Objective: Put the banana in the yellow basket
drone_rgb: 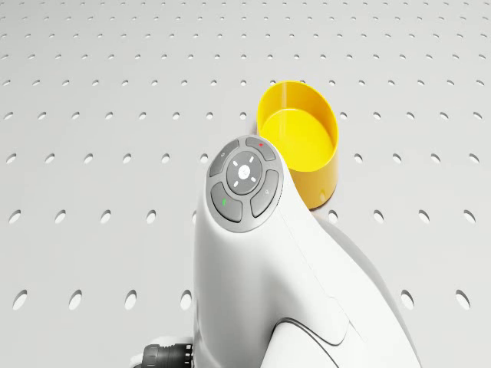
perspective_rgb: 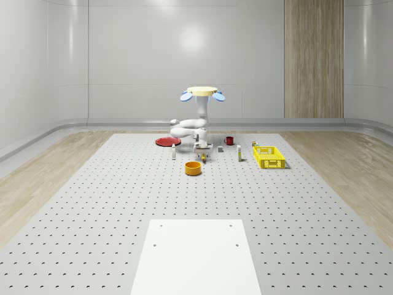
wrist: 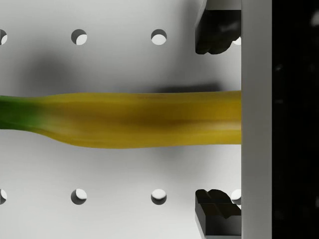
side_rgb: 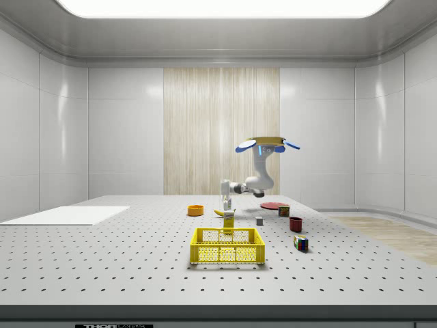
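Lying on the perforated grey table [wrist: 114, 179], the yellow, green-stemmed banana [wrist: 134, 119] sits between the gripper's [wrist: 218, 122] wide-spread fingers [wrist: 214, 35], the drone [perspective_rgb: 202, 92] hovering above. Grasping seems imminent: close, lift, then carry to the yellow lattice basket [perspective_rgb: 269, 157] well apart.

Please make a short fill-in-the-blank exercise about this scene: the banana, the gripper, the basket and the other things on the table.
1. In the wrist view, the banana lies between the two open ____ of the gripper.
2. The stem end of the banana is coloured ____.
3. The yellow basket holds ____.
4. In the drone view, the round bowl beyond the arm is ____.

Missing words: fingers; green; nothing; yellow
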